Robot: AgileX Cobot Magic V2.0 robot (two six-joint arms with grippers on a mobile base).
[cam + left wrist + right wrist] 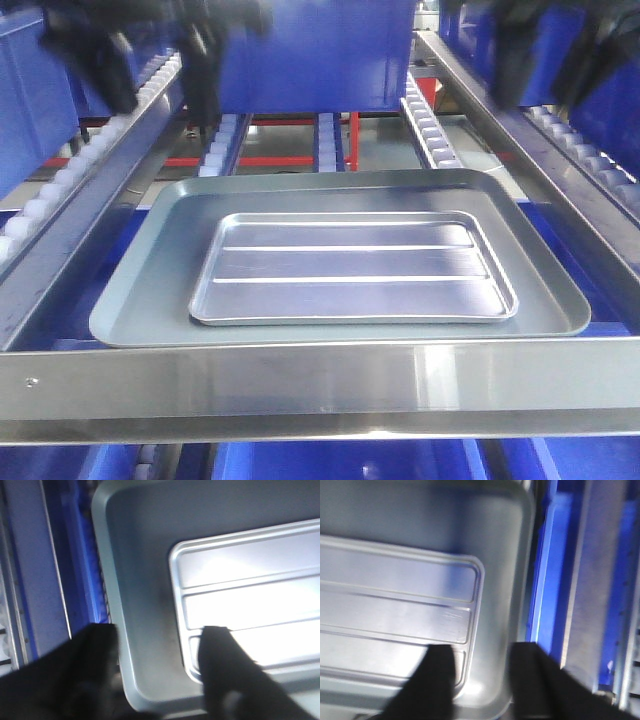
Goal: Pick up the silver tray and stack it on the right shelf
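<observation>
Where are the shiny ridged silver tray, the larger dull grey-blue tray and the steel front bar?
shiny ridged silver tray [350, 268], front view, centre of base.
larger dull grey-blue tray [150, 290], front view, bare left floor.
steel front bar [320, 385], front view, mid-span face.

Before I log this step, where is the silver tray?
Front view: the silver tray lies centred inside the larger grey tray, just behind the shelf's steel front bar.

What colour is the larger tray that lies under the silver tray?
Dull grey-blue, matte, unlike the shiny silver tray inside it. The larger tray shows best in the exterior front-facing view.
</observation>
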